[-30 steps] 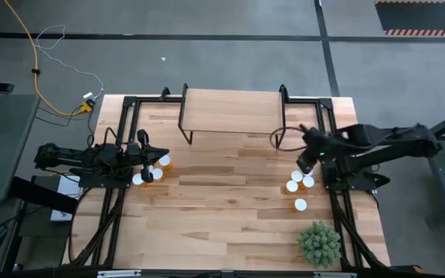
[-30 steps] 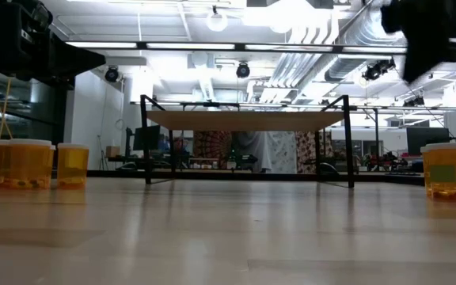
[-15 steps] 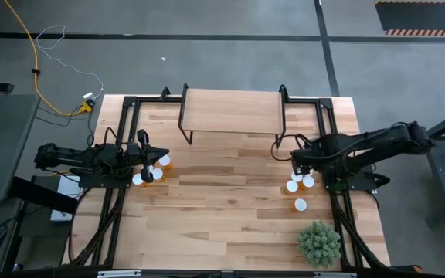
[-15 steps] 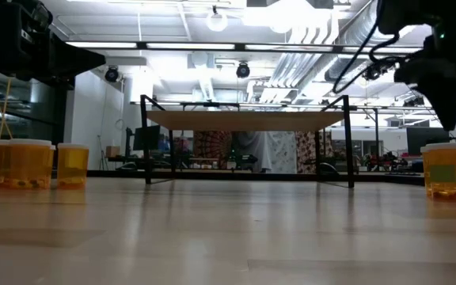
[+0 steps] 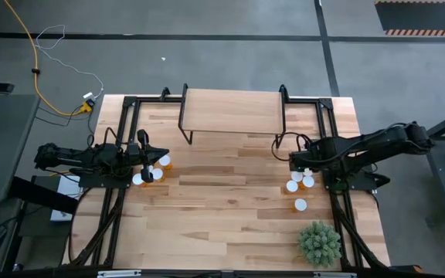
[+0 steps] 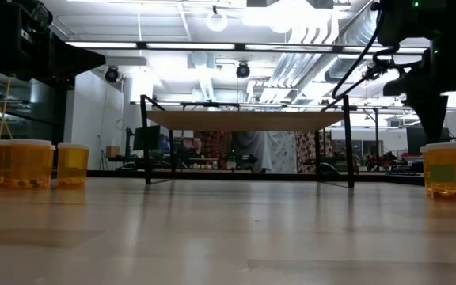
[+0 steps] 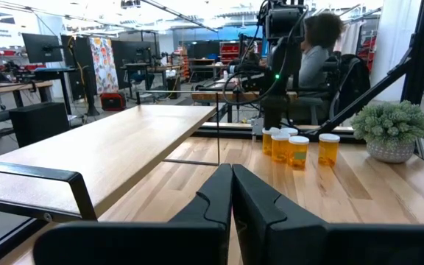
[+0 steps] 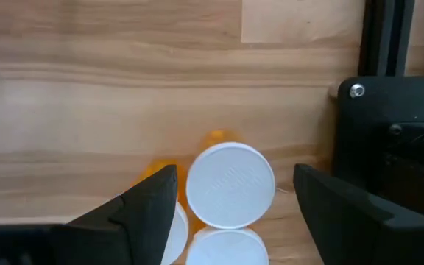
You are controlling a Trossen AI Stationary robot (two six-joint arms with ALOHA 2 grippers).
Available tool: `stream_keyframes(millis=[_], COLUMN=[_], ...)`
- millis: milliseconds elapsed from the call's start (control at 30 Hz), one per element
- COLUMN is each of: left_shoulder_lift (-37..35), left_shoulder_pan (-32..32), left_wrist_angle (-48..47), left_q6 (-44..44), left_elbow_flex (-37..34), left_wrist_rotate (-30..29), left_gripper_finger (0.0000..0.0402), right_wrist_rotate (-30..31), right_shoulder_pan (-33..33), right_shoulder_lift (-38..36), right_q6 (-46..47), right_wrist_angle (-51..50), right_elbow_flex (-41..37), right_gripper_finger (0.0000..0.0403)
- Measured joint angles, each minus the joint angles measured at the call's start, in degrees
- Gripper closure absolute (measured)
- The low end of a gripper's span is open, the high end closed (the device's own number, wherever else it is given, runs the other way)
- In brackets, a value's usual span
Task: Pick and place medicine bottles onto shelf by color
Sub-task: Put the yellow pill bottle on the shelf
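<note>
With its fingers spread above the white-capped medicine bottles [image 5: 297, 184] near the tabletop's right edge, the right end effector [image 8: 230, 193] straddles one cap [image 8: 230, 184]; best to drop straight, centre it, avoid neighbours. Left end effector [image 7: 232, 193] is closed above the left-edge bottles [image 5: 151, 170]; shelf [image 5: 232, 110] at far edge holds nothing.

Orange medicine bottles [image 5: 297, 185] with white caps, light-wood shelf [image 5: 232, 110], seemingly green plant [image 5: 319, 242].
</note>
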Motion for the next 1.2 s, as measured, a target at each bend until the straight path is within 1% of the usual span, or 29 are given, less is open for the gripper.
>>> stream_keyframes(millis=[433, 733, 1200], left_shoulder_lift=[0.0, 0.0, 0.0], left_shoulder_pan=[0.0, 0.0, 0.0], left_wrist_angle=[0.0, 0.0, 0.0], left_q6=[0.0, 0.0, 0.0], left_elbow_flex=[0.0, 0.0, 0.0], left_wrist_rotate=[0.0, 0.0, 0.0], left_gripper_finger=[0.0401, 0.0401, 0.0401], right_wrist_rotate=[-0.2, -2.9, -3.4], right_shoulder_pan=[0.0, 0.0, 0.0], right_shoulder_lift=[4.9, 6.0, 8.4], right_q6=[-0.3, -1.4, -1.7], right_wrist_angle=[-0.1, -0.3, -0.3], right_elbow_flex=[0.0, 0.0, 0.0], right_gripper_finger=[0.0139, 0.0139, 0.0139])
